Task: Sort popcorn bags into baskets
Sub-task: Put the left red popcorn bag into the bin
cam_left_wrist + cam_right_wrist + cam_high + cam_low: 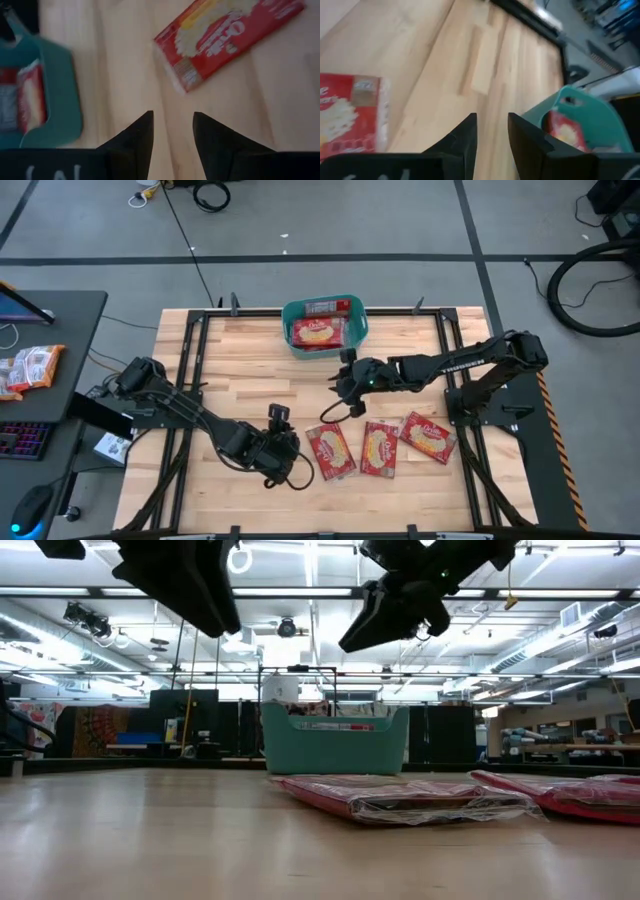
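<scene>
The teal basket stands at the table's far edge with red popcorn bags inside it. Three more bags lie flat on the near right part of the table. My left gripper hovers open just left of the leftmost bag, which shows ahead of its fingers. My right gripper hangs open above bare wood between the basket and the bags. Both grippers hold nothing.
The low view shows the bags lying flat in front of the basket, with both arms raised above the table. Bare wood lies to the left of the bags. A side table with a keyboard and snack packets stands off the left edge.
</scene>
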### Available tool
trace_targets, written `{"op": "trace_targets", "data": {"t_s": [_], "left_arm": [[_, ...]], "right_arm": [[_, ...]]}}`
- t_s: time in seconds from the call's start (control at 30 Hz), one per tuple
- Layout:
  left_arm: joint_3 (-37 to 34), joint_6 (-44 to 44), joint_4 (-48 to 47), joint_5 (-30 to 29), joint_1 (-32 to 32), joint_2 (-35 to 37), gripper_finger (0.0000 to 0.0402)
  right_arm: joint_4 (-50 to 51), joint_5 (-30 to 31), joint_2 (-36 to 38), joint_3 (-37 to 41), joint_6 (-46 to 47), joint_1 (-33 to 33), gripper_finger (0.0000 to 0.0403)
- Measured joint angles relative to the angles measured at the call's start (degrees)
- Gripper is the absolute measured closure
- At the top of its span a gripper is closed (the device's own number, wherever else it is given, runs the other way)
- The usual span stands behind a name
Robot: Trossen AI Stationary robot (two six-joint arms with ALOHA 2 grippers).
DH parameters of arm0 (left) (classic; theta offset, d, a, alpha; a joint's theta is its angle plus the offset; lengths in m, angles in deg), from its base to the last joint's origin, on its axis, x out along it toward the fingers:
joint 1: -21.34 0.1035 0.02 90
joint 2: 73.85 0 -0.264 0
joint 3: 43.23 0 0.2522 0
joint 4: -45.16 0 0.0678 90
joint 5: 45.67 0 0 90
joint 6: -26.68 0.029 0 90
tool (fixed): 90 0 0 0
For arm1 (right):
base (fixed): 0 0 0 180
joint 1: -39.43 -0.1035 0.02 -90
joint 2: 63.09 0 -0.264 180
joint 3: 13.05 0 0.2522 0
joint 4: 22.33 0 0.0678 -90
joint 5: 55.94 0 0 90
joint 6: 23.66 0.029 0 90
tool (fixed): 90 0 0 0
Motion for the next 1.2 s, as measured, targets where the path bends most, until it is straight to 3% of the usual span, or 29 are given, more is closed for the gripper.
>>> {"op": "trace_targets", "data": {"t_s": [0.3, 0.5, 0.7, 0.97, 1.2], "left_arm": [[0.00, 10.64, 7.42, 7.68, 3.56, -3.44, 0.0260], [0.02, 20.53, 14.53, 10.24, 5.04, -6.51, 0.0260], [0.00, 27.22, 17.98, 13.94, 5.92, -9.56, 0.0260], [-0.09, 33.37, 19.76, 13.14, 5.64, -14.46, 0.0260], [-0.83, 36.75, 20.77, 7.90, 3.48, -17.32, 0.0260]], "right_arm": [[-5.42, 0.88, 3.69, 8.79, 6.32, -1.89, 0.0288], [-8.27, 6.01, 10.46, 15.17, 10.62, -4.26, 0.0288], [-13.66, 6.74, 16.42, 21.23, 15.38, -6.78, 0.0288], [-16.12, 12.83, 21.86, 28.08, 19.80, -10.14, 0.0288], [-15.72, 14.13, 23.24, 28.78, 22.75, -13.52, 0.0288]]}}
